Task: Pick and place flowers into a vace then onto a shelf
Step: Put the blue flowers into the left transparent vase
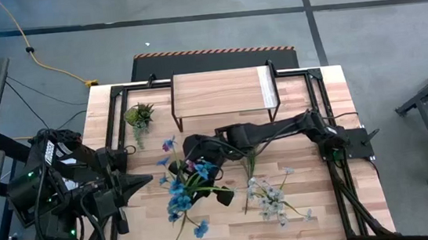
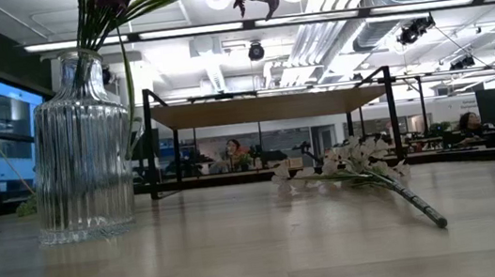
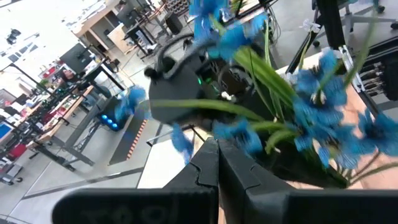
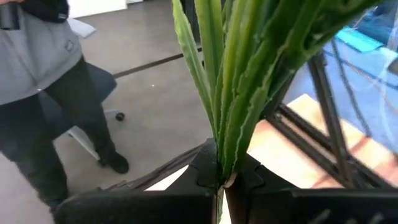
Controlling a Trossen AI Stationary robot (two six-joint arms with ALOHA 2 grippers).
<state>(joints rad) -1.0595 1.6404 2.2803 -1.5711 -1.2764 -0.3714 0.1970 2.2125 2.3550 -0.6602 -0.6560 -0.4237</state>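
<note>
The purple spray (image 2: pixel 131 1) stands with its stems in the ribbed glass vase (image 2: pixel 78 145), and the right claw (image 4: pixel 219 177) is clamped on the blue spray's green stems and leaves well above the desk, the fingers pressed together on the bundle. In the high view that claw (image 1: pixel 200 159) sits near the middle of the desk (image 1: pixel 317 212), over the vase. Blue blossoms (image 1: pixel 178 194) cluster just beside it toward the left arm; their stems are held in that claw. The white and pale pink spray (image 1: pixel 269 197) lies flat on the desk nearer the right arm, well apart from the vase, its stem (image 2: pixel 411 202) pointing toward the low camera. The shelf (image 1: pixel 221 92) stands bare at the far edge, with a small spiky potted plant (image 1: pixel 139 114) beside its left end.

The left claw (image 1: pixel 143 182) waits with its fingers nearly closed, close to the blue blossoms (image 3: pixel 323 93).

The step in hand looks like bringing the blue spray to the vase. Next, the right claw would need to lower the stems into the vase and let go, then reach for the white spray, gripping low on its thin stem where it rests on the wood. Lifting the vase to the shelf comes last.

A person in grey stands on the floor beyond the desk.
</note>
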